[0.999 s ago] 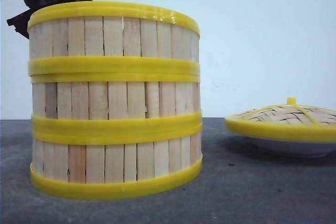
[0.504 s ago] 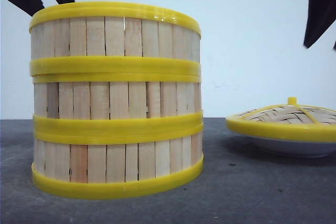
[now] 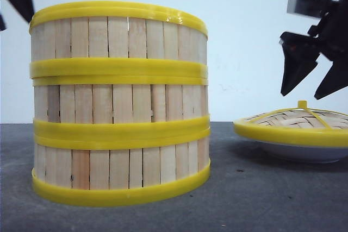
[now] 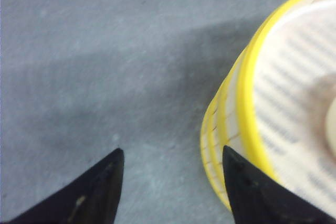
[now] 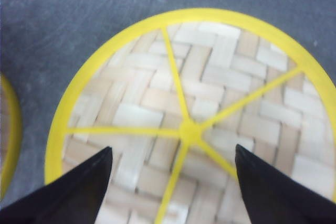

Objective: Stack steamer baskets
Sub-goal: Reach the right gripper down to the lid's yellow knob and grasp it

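Front view: three slatted wooden steamer baskets with yellow rims point(image 3: 119, 101) stacked near bench's left edge; light, rigid, grip rims. Left gripper point(image 4: 170, 184), right gripper point(image 5: 173, 182) spread, empty.

Left gripper point(image 4: 170, 153): I see its black fingers spread, holding nothing.
Steamer baskets point(image 4: 223, 124): stacked, beside one fingertip.
Table point(image 4: 105, 51): grey.

steamer baskets point(image 3: 119, 101) | three — stacked upright; rims flush | pale slats, yellow rims; on table
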You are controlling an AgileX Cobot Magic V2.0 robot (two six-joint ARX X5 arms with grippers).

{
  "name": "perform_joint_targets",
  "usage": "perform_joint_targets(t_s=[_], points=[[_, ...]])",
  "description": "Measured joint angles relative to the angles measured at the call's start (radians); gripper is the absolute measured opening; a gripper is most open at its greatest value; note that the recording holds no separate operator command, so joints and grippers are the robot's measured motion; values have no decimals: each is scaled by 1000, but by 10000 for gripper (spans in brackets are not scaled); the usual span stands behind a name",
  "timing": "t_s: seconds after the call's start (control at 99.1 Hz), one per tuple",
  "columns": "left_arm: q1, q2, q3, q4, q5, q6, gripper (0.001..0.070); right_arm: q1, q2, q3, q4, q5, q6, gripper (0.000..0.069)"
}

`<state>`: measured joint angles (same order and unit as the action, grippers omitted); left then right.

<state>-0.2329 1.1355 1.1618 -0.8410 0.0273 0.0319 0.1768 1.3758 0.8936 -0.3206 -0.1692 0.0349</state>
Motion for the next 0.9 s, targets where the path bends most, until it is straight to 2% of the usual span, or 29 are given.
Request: perform_joint_targets(t_s=[0.192,0.424,0.706,0.898], points=[[23,-36,-26,2,-10,-2,356,0,60,0,51,12,-10,456],[26,-37,-26,15,-13,-13,356,0,89,0,81,16,-13,388],[26,-37,-26,17,-13,-22,356,0,93,0,88,12,-14,211],[26,-37,-26,19,-13,-22,356,0,93,2,89,12,-13,142]])
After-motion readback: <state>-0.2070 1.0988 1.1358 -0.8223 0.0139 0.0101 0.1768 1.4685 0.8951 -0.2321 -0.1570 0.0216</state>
